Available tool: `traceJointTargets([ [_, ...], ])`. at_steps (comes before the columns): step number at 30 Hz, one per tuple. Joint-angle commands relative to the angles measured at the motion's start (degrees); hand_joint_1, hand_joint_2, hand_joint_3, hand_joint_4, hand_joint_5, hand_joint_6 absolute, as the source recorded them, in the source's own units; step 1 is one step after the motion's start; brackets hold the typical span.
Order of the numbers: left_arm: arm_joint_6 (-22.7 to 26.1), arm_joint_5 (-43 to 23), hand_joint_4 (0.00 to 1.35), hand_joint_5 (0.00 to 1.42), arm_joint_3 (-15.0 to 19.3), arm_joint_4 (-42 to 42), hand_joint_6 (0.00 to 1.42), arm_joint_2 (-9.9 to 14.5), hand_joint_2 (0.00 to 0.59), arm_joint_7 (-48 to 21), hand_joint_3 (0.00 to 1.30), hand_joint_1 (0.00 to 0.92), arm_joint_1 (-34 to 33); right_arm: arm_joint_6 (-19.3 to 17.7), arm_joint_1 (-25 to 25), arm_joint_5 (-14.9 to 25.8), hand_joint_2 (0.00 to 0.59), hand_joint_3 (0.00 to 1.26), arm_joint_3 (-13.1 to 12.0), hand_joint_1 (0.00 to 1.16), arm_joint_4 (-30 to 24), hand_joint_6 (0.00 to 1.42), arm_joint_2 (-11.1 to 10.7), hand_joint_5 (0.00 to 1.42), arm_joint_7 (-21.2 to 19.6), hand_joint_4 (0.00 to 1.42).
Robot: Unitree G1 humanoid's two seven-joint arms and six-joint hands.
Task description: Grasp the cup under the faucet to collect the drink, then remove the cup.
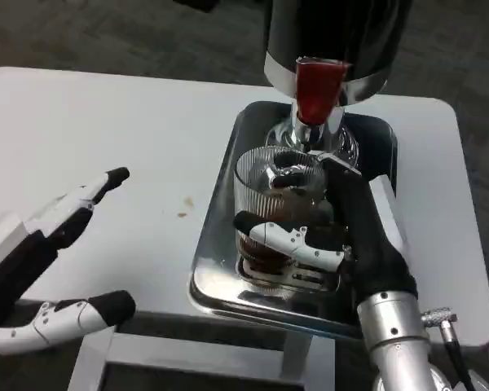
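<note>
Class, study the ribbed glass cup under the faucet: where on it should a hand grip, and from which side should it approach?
Grip the ribbed cup around its lower side wall, coming from the robot's right, as the right hand does now. The faucet hangs over the open rim, blocking a top grasp, and the cup stands upright with dark drink inside, so a level sideways wrap is probably safest.
</note>
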Motion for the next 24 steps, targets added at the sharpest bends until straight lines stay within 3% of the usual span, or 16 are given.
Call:
traceJointTargets([
  [1, 0.8, -0.1, 0.00, 0.00, 0.3, -2.3, 0.00, 0.2, 0.039, -0.3, 0.00, 0.000, 1.1, -1.3, 1.9, -0.2, 0.157, 0.62, 0.2, 0.84, 0.0, 0.86, -0.1, 0.83, -0.3, 0.66],
  [13, 2.1, -0.6, 0.00, 0.00, 0.9, -4.9, 0.00, 0.0, 0.040, -0.5, 0.00, 0.000, 1.6, -3.5, 3.5, -0.7, 0.149, 0.63, 0.5, 0.85, -2.0, 0.91, -0.7, 0.85, -0.4, 0.67],
  [24, 3.6, -2.2, 0.00, 0.00, 3.3, -8.2, 0.00, 0.5, 0.041, -0.9, 0.00, 0.000, 3.1, -5.4, 6.7, -2.1, 0.154, 0.64, 1.9, 0.84, -7.5, 0.92, -2.6, 0.85, 1.0, 0.67],
])
